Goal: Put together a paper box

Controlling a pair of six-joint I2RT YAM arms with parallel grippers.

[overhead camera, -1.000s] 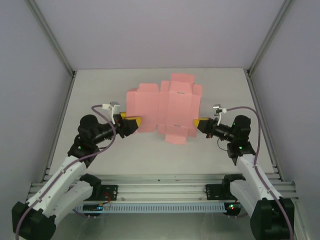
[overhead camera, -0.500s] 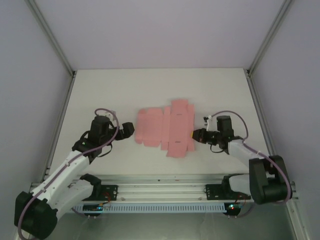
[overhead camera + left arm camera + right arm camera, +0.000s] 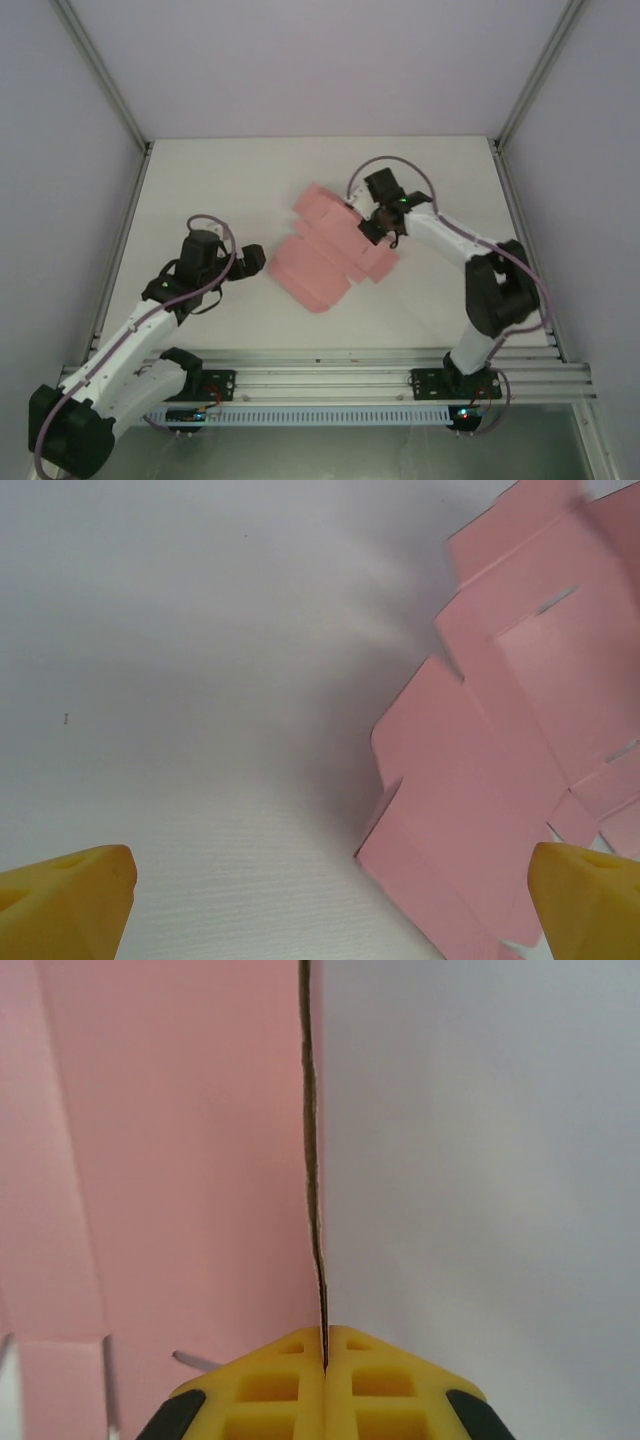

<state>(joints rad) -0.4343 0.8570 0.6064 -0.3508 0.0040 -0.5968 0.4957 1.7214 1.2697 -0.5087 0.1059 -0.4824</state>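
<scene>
White tbl (image 3: 220, 180), lilac walls (image 3: 320, 60), paper box (image 3: 322, 258)

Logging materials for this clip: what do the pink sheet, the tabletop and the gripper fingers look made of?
Paper box: thin matte pink card or stiff paper, judging by its creases, die-cut slots and hairline edge. Table: white and matte, faintly ribbed up close, perhaps corrugated plastic board. Gripper fingers: yellow, matte, with moulded pockets, likely plastic.
</scene>
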